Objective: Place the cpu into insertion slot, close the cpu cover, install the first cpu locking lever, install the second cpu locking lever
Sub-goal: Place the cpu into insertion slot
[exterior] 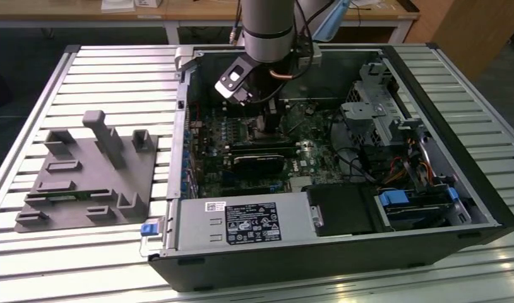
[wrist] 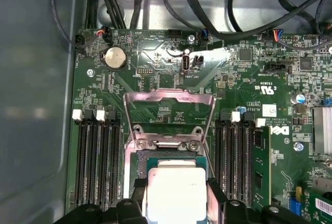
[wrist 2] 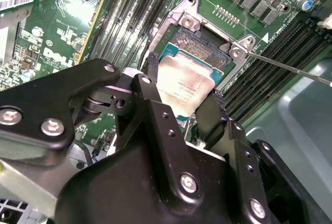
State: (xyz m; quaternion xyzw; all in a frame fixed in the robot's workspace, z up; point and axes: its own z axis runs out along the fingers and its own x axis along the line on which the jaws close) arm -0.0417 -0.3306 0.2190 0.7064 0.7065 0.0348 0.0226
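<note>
Gripper (wrist 2: 181,93) clamps cpu (wrist 2: 182,81) by two opposite edges, fingers (wrist 2: 213,112) closed only to chip width, pale metal top showing in both wrist views. Chip sits right over insertion slot (wrist 2: 199,45), covering the part nearest the hand; can't tell if it's seated or touching. Cpu cover (wrist: 170,98) stands flipped open just beyond fingertips, green motherboard (wrist: 155,58) visible thru its window. Thin locking lever (wrist 2: 290,67) sticks out free, off to one side of the hand. Black RAM slots (wrist: 96,156) flank fingers on both sides. In exterior view, arm (exterior: 269,31) reaches down into open PC case (exterior: 324,259).
</note>
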